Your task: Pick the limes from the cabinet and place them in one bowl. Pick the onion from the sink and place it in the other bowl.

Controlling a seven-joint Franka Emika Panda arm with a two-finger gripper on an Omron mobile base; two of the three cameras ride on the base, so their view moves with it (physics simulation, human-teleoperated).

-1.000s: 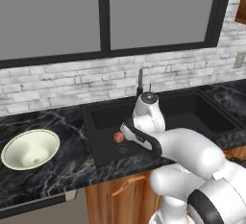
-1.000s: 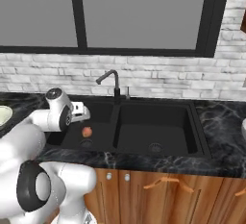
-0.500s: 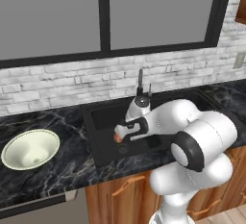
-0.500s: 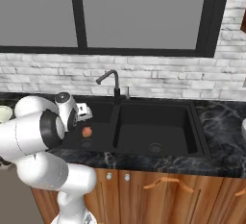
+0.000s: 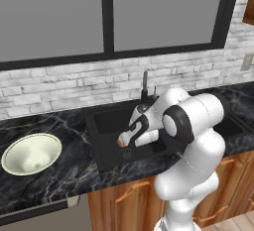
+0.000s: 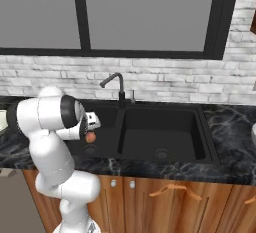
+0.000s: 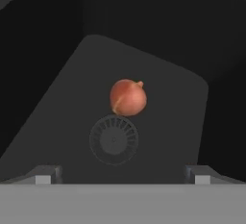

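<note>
Nearest to me are the reddish-brown lower cupboards (image 6: 170, 197) with their curved handles, shut under the edge of the black marbled counter (image 5: 64, 175). On that counter, well off to the arm's left, sits the other bowl (image 5: 31, 153), smooth and cream with a yellowish rim, nothing in it that I can see. Set into the counter is the sink (image 6: 150, 134), a black double basin; the right base view shows a round drain in the floor of each half. The arm's bulky white elbow hangs over the front rim of the sink and hides part of the left basin in both base views.

The gripper (image 5: 124, 141) is poised low over the left basin, pointing down into it. In the hand view its two pale grey fingertips (image 7: 45, 174) stand wide apart at the bottom of the picture, with nothing between them, so the jaws are spread and empty. The onion (image 7: 128, 97) lies on the basin floor, touching the far edge of the round drain (image 7: 114, 140), apart from the fingers and roughly centred between them. Nothing lies between hand and onion.

Behind the basin rises the slim dark tap (image 6: 116, 88), then the pale brick wall (image 6: 165, 84) and a dark-framed window (image 6: 145, 17).
</note>
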